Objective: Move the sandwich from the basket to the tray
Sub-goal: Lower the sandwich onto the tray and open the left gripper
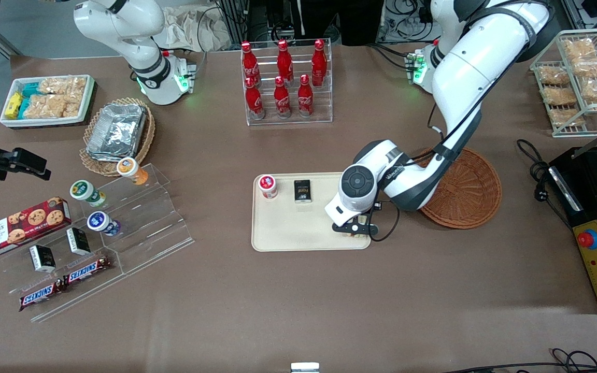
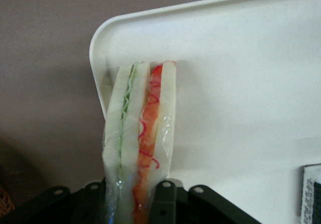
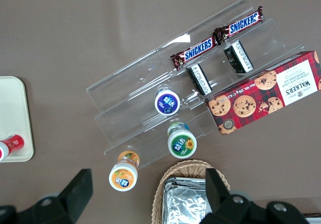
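Observation:
The sandwich, white bread with green and red-orange filling in clear wrap, stands on edge with its tip over the tray near a rounded corner. My left gripper is shut on its wide end, a black finger pressed to each bread face. From the front, the gripper hangs low over the cream tray, at the corner nearest the camera toward the working arm's end. The reddish-brown wicker basket sits beside the tray and shows nothing inside, though the arm covers part of it.
A red-capped cup and a small black packet stand on the tray's edge farther from the camera. A rack of red bottles is farther back. A clear stepped shelf of snacks lies toward the parked arm's end.

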Tool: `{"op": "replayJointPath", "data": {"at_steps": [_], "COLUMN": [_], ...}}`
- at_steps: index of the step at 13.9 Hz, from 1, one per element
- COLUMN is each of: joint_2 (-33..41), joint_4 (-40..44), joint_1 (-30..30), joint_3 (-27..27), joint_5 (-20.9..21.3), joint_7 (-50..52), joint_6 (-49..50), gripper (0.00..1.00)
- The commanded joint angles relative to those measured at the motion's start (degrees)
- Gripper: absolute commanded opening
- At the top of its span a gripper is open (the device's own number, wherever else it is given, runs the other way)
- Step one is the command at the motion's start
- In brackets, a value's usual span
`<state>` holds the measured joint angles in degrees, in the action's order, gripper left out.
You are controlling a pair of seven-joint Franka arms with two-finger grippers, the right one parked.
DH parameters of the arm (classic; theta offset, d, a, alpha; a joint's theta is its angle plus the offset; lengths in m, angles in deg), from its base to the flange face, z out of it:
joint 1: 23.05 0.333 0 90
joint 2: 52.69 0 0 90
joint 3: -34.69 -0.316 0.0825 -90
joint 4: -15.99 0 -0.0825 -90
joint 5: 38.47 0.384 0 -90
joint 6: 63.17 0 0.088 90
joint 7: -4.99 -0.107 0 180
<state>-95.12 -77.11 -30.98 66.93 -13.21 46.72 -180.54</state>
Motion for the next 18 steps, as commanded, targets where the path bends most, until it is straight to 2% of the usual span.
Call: {"op": "replayJointPath", "data": {"at_steps": [1,4,6,8,9,11,13,15,18], "joint_2": [-0.3,0.5,4.2,9.8,12.7,19.2,26.2,32.9,41.5], "joint_4": [1.8,2.3,3.2,4.2,4.5,4.9,4.8,4.1,0.0], "joint_1": [-0.4,0.2,1.2,2.2,4.9,9.0,8.5,8.3,5.0], "joint_3": [0.4,0.4,0.5,0.4,0.5,0.5,-5.7,-11.9,-23.4], "joint_5": [1.3,0.4,-0.5,-4.9,-7.5,-14.7,-17.4,-23.8,-24.5], "joint_7": [2.7,3.8,3.7,2.8,2.6,1.5,-0.5,-1.6,-13.6], "joint_6": [0.7,0.8,2.2,7.4,9.9,13.9,18.1,19.4,21.5], "gripper": [1.0,1.0,1.0,1.0,1.0,1.0,1.0,1.0,1.0]}}
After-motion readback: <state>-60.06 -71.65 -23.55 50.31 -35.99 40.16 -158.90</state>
